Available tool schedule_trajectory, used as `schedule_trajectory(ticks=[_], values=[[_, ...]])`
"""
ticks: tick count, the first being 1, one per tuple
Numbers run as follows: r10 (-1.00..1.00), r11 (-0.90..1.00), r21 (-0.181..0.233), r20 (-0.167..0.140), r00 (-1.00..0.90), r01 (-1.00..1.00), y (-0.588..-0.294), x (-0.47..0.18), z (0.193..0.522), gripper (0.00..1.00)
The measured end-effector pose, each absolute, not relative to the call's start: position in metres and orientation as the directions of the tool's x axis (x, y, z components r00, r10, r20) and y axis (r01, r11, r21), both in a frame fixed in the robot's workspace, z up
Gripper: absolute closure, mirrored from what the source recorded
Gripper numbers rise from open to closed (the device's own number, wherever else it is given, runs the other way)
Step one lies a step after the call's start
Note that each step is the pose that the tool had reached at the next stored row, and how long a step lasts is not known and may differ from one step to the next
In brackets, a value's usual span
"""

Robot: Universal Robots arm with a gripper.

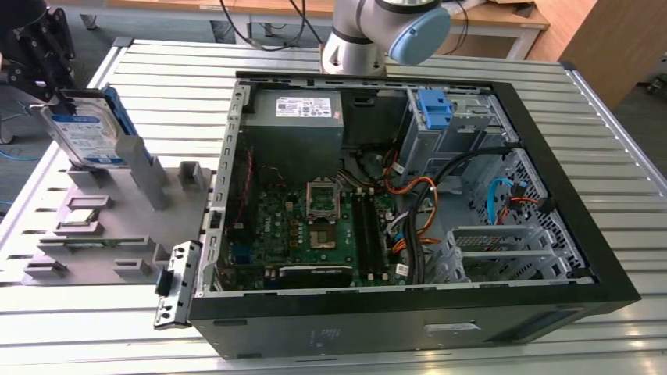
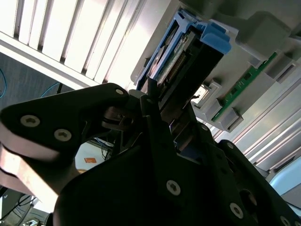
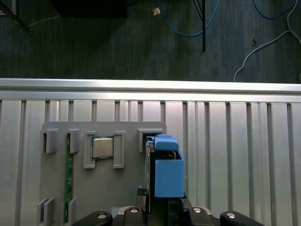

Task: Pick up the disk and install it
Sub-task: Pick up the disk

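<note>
The disk (image 1: 86, 131) is a silver drive with a white-and-blue label and a blue carrier frame. It stands on edge, slightly tilted, at the far end of the grey parts fixture (image 1: 105, 226), on the exterior view's left. My black gripper (image 1: 61, 95) grips its upper end and is shut on it. In the second wrist view the gripper (image 2: 164, 110) has a finger on either face of the disk (image 2: 188, 52). In the first wrist view the disk's blue edge (image 3: 168, 176) runs into the gripper (image 3: 162, 212).
An open computer case (image 1: 417, 316) lies on the slatted table with its motherboard (image 1: 312, 226) exposed. A blue bracket (image 1: 433, 109) sits in the drive bay beside a grey power supply (image 1: 297, 117). The fixture also holds a processor (image 3: 102, 147) and a green memory stick (image 3: 69, 179).
</note>
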State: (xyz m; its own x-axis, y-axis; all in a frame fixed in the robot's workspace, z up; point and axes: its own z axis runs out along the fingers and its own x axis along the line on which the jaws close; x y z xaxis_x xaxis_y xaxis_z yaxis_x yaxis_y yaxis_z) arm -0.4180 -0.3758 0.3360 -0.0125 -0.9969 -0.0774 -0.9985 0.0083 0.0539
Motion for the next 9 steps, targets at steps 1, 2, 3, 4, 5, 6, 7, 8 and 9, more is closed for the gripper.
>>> schedule_trajectory(ticks=[1, 2, 3, 4, 5, 6, 7, 8, 9], values=[[-0.997, 0.008, 0.054, -0.078, -0.012, -0.999, -0.376, -0.418, 0.338, 0.65], [-0.997, 0.008, 0.054, -0.078, -0.012, -0.999, -0.376, -0.418, 0.341, 0.65], [-0.997, 0.008, 0.054, -0.078, -0.012, -0.999, -0.376, -0.418, 0.344, 0.65], [-0.997, 0.008, 0.053, -0.078, -0.012, -0.999, -0.376, -0.418, 0.347, 0.65], [-0.997, 0.008, 0.053, -0.078, -0.012, -0.999, -0.376, -0.418, 0.349, 0.65], [-0.997, 0.008, 0.054, -0.078, -0.012, -0.999, -0.376, -0.418, 0.352, 0.65], [-0.997, 0.008, 0.053, -0.078, -0.012, -0.999, -0.376, -0.418, 0.355, 0.65], [-0.997, 0.008, 0.053, -0.078, -0.012, -0.999, -0.376, -0.418, 0.358, 0.65], [-0.997, 0.008, 0.054, -0.078, -0.012, -0.999, -0.376, -0.418, 0.362, 0.65]])
